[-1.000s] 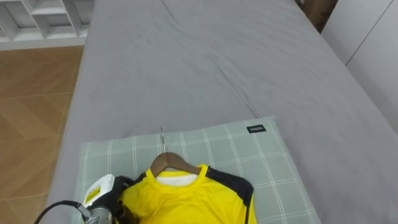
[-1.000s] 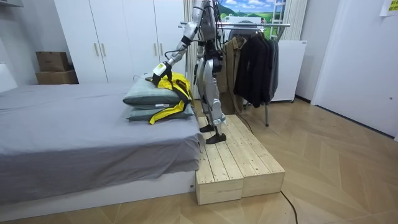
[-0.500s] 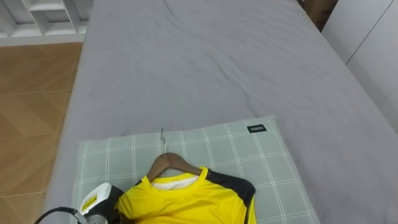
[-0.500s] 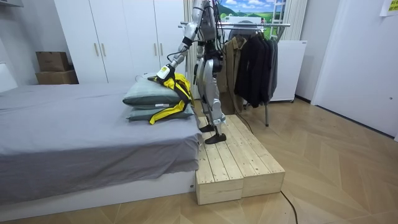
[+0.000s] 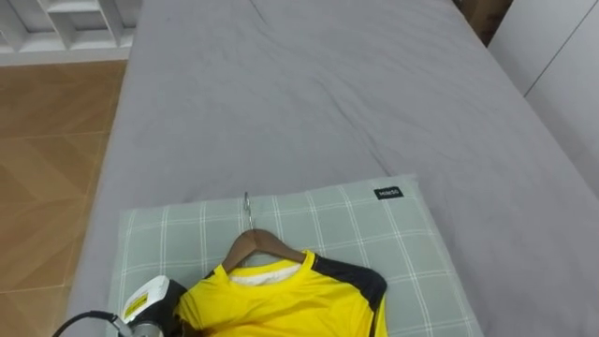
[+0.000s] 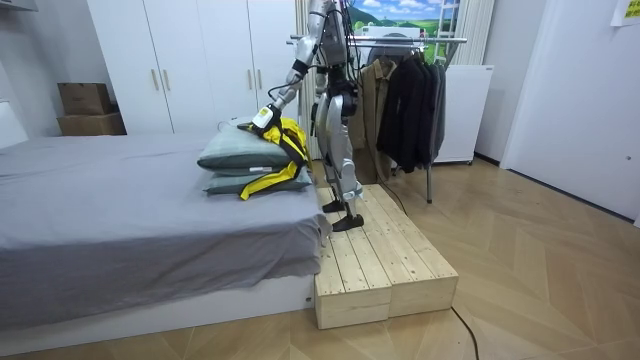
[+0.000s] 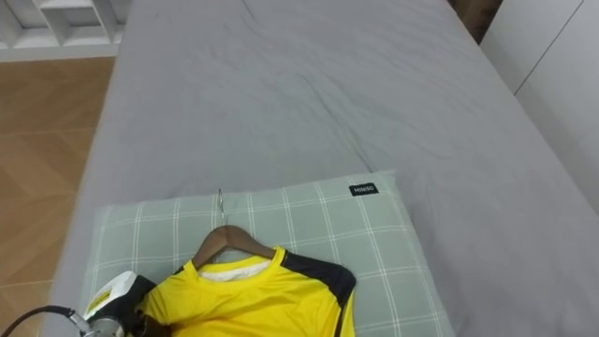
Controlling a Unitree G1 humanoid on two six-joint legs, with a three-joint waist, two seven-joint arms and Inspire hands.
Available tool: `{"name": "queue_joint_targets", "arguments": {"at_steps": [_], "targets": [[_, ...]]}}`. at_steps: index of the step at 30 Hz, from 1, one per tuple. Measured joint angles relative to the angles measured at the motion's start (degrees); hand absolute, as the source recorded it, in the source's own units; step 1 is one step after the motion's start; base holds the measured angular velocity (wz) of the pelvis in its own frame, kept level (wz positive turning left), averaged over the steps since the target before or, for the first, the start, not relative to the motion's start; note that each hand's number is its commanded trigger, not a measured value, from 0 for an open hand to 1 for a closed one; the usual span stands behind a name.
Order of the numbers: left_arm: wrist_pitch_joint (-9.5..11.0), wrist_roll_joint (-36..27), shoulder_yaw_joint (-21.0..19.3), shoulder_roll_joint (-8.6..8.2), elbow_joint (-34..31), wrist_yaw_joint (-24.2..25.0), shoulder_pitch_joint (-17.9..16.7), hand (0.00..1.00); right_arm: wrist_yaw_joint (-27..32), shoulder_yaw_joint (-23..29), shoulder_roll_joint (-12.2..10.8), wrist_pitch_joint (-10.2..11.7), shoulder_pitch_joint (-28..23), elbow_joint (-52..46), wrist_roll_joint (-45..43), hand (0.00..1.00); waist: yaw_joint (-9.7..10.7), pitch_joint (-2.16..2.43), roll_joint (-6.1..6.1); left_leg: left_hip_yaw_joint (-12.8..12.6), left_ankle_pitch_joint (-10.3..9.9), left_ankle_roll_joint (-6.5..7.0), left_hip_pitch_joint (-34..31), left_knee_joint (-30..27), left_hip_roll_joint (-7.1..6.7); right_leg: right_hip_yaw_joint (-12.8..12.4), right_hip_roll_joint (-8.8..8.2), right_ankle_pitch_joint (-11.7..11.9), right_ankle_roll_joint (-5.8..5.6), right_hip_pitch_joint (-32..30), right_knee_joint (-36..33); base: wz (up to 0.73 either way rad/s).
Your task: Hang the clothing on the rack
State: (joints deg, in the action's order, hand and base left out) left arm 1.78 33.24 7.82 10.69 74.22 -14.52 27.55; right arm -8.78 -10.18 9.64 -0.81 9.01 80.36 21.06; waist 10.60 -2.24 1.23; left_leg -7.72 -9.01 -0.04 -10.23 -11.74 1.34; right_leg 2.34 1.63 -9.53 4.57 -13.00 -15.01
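A yellow shirt (image 5: 281,301) with dark shoulder trim hangs on a wooden hanger (image 5: 257,245), whose metal hook (image 5: 247,211) points up the bed. Shirt and hanger lie on a green checked pillow (image 5: 374,234). My left hand (image 5: 150,301) rests at the shirt's left shoulder, at the bottom left of the eye views. Its fingers are tucked against the cloth and hidden. In the room view that left hand (image 6: 262,115) reaches onto the yellow shirt (image 6: 280,140) on top of two stacked pillows (image 6: 230,155).
I stand on a wooden platform (image 6: 380,260) at the end of the grey bed (image 5: 328,94). Behind me is a clothes rail (image 6: 410,40) with dark coats (image 6: 410,100). A white shelf (image 5: 65,28) and wooden floor (image 5: 47,140) lie left of the bed.
My left hand has slid a little towards the bottom edge of the eye view, and less of its dark fingers shows beside the collar. Shirt, hanger and pillow have stayed put.
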Motion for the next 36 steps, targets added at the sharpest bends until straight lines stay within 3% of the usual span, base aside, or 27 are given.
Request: {"name": "queue_joint_targets", "arguments": {"at_steps": [14,21,27,32,36], "targets": [[0.3,-2.2,0.1,-0.73,-0.1,-1.2,-1.2,1.0,0.6,0.1,0.1,0.1,-0.9,-0.3,0.7,0.0,0.0,0.19,-1.04,0.2,0.0,0.0,1.5,0.0,0.04,0.3,0.08,0.0,0.06,1.9,0.6,0.0],[0.4,-1.6,-1.1,-0.7,-1.9,-2.8,-3.1,1.0,0.2,0.2,1.0,0.5,-2.5,-0.7,-0.1,0.0,-0.2,0.88,-1.98,1.0,0.0,0.0,2.5,0.0,-0.01,1.0,0.09,0.1,0.16,3.7,1.7,0.05],[0.9,1.5,-1.4,-0.67,-9.8,-4.0,-6.7,1.0,0.0,0.5,1.5,1.8,-5.8,-2.5,-0.1,0.0,-1.5,1.3,-2.43,2.6,0.0,-0.01,5.1,0.1,-0.15,2.4,-0.02,0.1,0.24,7.5,3.3,0.11],[1.1,2.5,-2.1,-0.62,-20.3,-7.1,-13.8,1.0,0.4,4.5,1.4,2.2,-7.1,-2.4,-0.3,0.0,-2.1,1.78,-2.97,3.1,0.0,-0.01,7.4,1.1,-0.19,2.6,0.07,0.2,0.3,10.2,4.5,0.06],[1.1,2.5,-2.1,-0.59,-23.0,-8.7,-16.0,1.0,0.7,4.7,1.5,2.2,-8.6,-2.4,0.8,0.0,-2.7,2.12,-3.15,3.4,0.0,-0.01,8.5,1.2,-0.31,2.9,-0.03,0.2,0.29,11.6,5.1,0.06]]}}
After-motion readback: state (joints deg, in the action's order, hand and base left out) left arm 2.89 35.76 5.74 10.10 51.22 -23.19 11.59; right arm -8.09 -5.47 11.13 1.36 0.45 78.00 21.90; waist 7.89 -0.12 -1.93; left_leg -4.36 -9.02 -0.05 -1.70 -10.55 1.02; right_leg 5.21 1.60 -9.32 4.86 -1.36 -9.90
